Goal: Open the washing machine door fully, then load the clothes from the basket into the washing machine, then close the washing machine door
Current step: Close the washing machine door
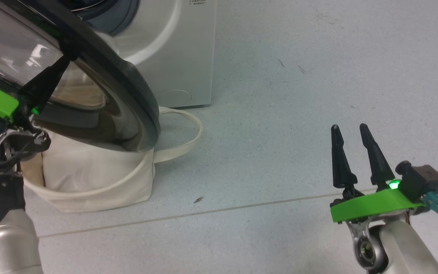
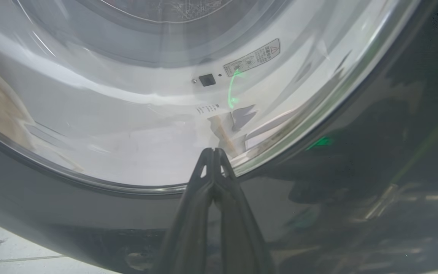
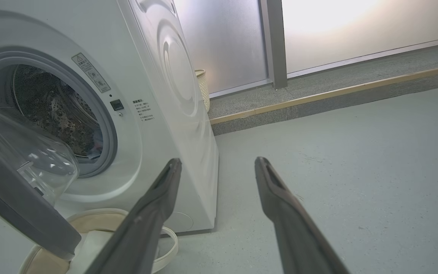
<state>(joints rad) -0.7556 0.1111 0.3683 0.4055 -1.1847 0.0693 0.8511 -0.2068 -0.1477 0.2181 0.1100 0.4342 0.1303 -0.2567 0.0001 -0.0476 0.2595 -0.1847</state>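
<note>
We see the washing machine standing on the grey floor with its steel drum exposed. The washing machine door is swung partway out from the opening, its clear domed bowl facing the drum. The door's lower black rim hangs over the basket, which sits on the floor right at the foot of the washer's front. One of the basket's loop handles lies out on the floor toward the machine's lower corner. Inside the basket we make out a plain white padded cloth. Low in the drum, near the grey rubber ring, a small bluish patch shows, and we cannot tell whether it is the clothes. Our left hand is clenched on nothing, its two dark fingers pressed flat together. Their tips appear to rest against the outer face of the door where the clear centre meets the black rim. Our right hand is released, its fingers spread apart. It hangs above bare floor well apart from the washer and the basket, and holds nothing. In the right wrist view a pale woven bin stands behind the washer by the frosted wall panels.
</note>
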